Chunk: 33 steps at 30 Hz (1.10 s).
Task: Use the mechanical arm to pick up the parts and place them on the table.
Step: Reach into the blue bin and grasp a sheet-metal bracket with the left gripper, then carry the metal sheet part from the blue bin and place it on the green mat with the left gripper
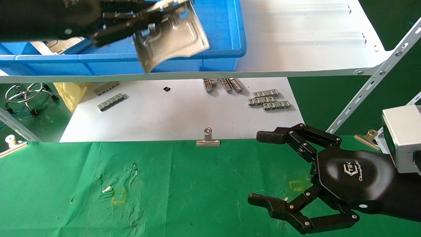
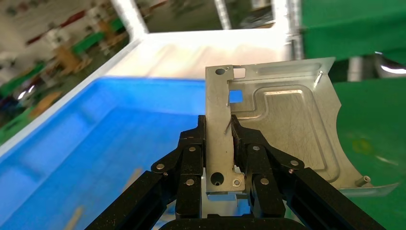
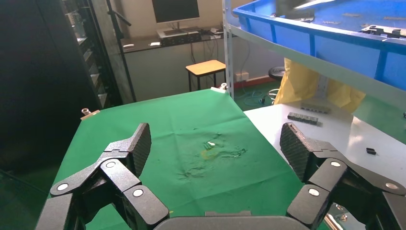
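My left gripper (image 1: 149, 19) is shut on a silvery stamped sheet-metal part (image 1: 172, 38) and holds it tilted in the air above the blue bin (image 1: 227, 29) on the white shelf. In the left wrist view the jaws (image 2: 221, 129) pinch the part's folded rim (image 2: 282, 124). My right gripper (image 1: 260, 168) is open and empty, low over the green cloth table (image 1: 184, 184) at the right. The right wrist view shows its fingers (image 3: 139, 143) spread wide over the green cloth (image 3: 191, 129).
A white shelf (image 1: 296, 36) carries the blue bin. Below it a white board (image 1: 171, 115) holds several small grey ridged strips (image 1: 268, 99). Binder clips (image 1: 208, 140) pin the cloth's edge. Yellow square marks (image 1: 118, 197) sit on the cloth.
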Motion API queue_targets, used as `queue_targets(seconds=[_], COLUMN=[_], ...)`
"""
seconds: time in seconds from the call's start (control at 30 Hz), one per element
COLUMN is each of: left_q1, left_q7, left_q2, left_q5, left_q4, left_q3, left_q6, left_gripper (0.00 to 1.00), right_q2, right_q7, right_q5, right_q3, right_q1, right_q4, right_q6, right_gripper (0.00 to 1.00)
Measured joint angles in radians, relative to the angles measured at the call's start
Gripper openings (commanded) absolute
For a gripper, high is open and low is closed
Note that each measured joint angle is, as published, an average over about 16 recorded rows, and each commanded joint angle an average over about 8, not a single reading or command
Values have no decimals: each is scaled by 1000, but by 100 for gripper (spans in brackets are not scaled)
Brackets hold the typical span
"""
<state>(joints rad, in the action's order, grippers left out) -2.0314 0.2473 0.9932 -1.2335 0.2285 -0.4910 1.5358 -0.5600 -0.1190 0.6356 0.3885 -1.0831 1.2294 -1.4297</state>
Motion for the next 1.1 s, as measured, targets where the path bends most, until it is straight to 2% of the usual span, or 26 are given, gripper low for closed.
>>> queue_targets(seconds=[0.23, 0.47, 0.67, 0.87, 0.9, 1.1], left_q1=[132, 291, 376, 412, 416, 423], left_q7=[87, 176, 289, 423, 442, 535], left_q2=[-122, -266, -324, -311, -306, -276], left_q5=[120, 209, 201, 158, 155, 148], left_q4=[225, 417, 415, 318, 301, 203], left_q3=[-74, -215, -321, -385, -391, -421], left_q6=[71, 62, 47, 42, 42, 34], left_gripper=[0, 0, 0, 0, 7, 82], right_q2=[0, 0, 0, 0, 0, 0], right_q7=[0, 0, 0, 0, 0, 0], right_q5=[0, 0, 0, 0, 0, 0], right_q3=[0, 0, 0, 0, 0, 0], right_q1=[0, 0, 0, 0, 0, 0], right_q4=[0, 0, 0, 0, 0, 0], right_q6=[0, 0, 0, 0, 0, 0], right_gripper=[100, 100, 100, 100, 100, 100])
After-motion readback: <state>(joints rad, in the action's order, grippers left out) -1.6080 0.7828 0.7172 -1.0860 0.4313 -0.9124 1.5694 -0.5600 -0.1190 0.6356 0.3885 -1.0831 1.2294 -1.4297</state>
